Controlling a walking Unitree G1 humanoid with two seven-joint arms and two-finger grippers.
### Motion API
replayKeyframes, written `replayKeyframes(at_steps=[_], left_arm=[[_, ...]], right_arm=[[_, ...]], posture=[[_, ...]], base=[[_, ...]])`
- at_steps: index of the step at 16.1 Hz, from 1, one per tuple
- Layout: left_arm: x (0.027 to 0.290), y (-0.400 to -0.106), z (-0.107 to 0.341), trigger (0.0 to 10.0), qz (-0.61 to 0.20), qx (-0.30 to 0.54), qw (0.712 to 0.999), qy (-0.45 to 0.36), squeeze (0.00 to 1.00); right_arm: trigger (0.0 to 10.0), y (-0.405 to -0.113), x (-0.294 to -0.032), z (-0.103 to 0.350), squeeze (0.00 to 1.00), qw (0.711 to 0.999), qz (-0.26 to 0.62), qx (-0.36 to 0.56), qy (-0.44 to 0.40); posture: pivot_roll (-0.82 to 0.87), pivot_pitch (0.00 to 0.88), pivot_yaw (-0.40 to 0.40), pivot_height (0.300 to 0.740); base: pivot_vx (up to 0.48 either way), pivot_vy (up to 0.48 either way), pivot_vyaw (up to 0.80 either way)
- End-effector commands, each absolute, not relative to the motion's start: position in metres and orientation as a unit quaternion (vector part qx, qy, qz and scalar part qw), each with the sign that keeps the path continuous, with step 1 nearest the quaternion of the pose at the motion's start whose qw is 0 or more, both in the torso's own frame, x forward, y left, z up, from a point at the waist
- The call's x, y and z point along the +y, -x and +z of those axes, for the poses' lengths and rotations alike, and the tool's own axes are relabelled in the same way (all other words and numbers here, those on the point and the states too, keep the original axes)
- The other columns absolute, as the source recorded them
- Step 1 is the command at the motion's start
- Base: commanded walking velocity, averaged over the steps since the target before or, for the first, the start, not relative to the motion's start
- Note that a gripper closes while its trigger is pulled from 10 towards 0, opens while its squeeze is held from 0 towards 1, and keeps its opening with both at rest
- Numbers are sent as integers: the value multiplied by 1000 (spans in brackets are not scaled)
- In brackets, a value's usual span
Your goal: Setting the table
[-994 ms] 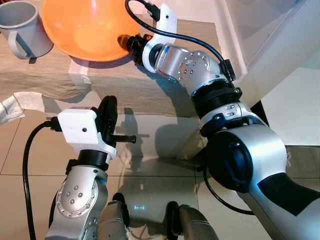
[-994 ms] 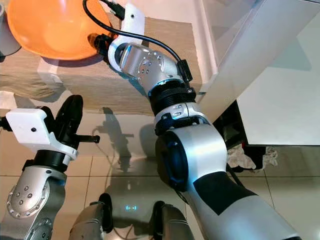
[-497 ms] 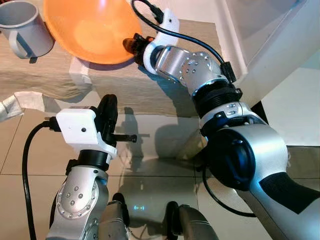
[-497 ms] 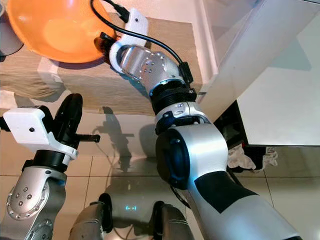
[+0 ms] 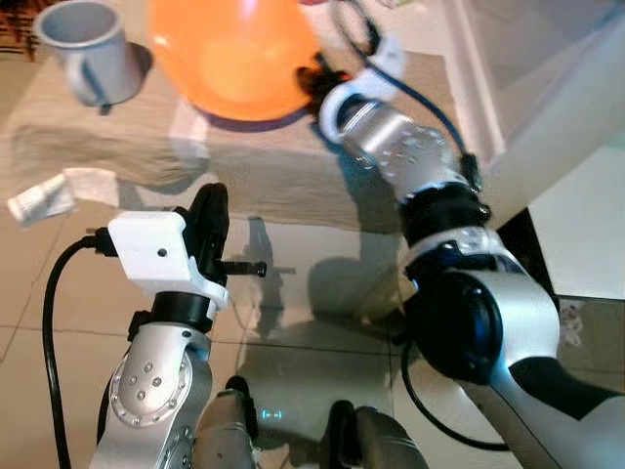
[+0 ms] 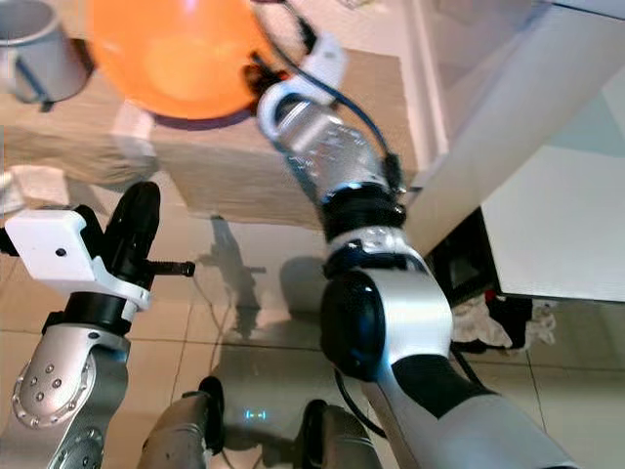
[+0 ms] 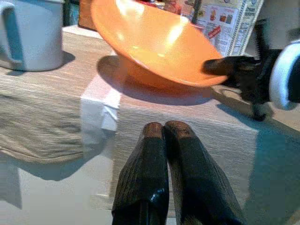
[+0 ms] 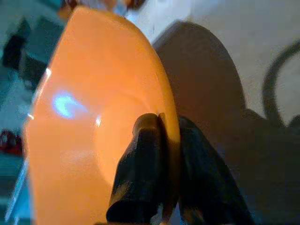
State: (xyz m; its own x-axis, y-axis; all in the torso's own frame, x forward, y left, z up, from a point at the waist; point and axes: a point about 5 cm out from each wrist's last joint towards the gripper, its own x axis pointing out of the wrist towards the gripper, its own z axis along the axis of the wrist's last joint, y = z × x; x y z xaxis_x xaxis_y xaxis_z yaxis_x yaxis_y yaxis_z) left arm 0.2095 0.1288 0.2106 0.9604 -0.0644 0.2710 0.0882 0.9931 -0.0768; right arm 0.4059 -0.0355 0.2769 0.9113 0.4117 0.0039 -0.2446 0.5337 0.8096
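Beige cloth covers the tabletop point(image 5: 117, 147), where a grey mug point(image 5: 93, 49) stands. Since a second ago the right hand point(image 8: 164, 164), pinching the orange bowl point(image 5: 234, 49) by its rim, has carried it farther over the tabletop, tilted and not yet set down. Left hand point(image 7: 166, 140) hovers, pressed together.

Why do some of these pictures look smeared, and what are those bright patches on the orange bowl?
Eye views: the bowl and mug are smeared, the camera seemingly moving. Left wrist view: sharper, white glare on the bowl's inside, dark shadow beneath it. Right wrist view: soft, the bowl glows with a bluish glint.
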Motion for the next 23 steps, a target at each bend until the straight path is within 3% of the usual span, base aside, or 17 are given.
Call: replayKeyframes(at_steps=[1,6,7,8,10,14,17,19,23], left_arm=[[128,-209,212,10000,-42,-139,988,47,0],[128,-214,214,10000,-50,-145,987,46,0],[128,-215,215,10000,-51,-147,987,45,0],[128,-216,215,10000,-51,-147,987,46,0],[130,-218,215,10000,-50,-150,987,42,0],[143,-224,216,10000,-34,-153,987,31,0],[151,-226,218,10000,-24,-158,987,30,0],[159,-229,217,10000,-12,-160,987,29,0],[199,-223,205,10000,64,-146,986,38,0]], right_arm=[[0,-409,-60,262,0,876,136,94,-454],[0,-395,-86,259,0,878,129,15,-461],[941,-388,-87,260,0,867,148,-10,-475],[941,-386,-88,261,0,860,157,-20,-485],[10000,-370,-92,265,0,853,187,-74,-481],[10000,-351,-112,257,0,834,200,-132,-497],[10000,-340,-111,254,0,815,247,-135,-507],[10000,-325,-103,245,0,785,314,-122,-520],[10000,-299,-100,231,0,756,385,-109,-518]], posture=[[-27,275,-101,740],[-38,260,-90,740],[-41,254,-87,740],[-41,254,-87,740],[-41,247,-82,740],[-49,237,-66,740],[-52,223,-62,740],[-52,214,-60,740],[-45,197,-49,740]], base=[[0,0,0],[0,0,0],[0,0,0],[0,0,0],[0,0,0],[0,0,0],[0,0,0],[0,0,0],[0,0,0]])
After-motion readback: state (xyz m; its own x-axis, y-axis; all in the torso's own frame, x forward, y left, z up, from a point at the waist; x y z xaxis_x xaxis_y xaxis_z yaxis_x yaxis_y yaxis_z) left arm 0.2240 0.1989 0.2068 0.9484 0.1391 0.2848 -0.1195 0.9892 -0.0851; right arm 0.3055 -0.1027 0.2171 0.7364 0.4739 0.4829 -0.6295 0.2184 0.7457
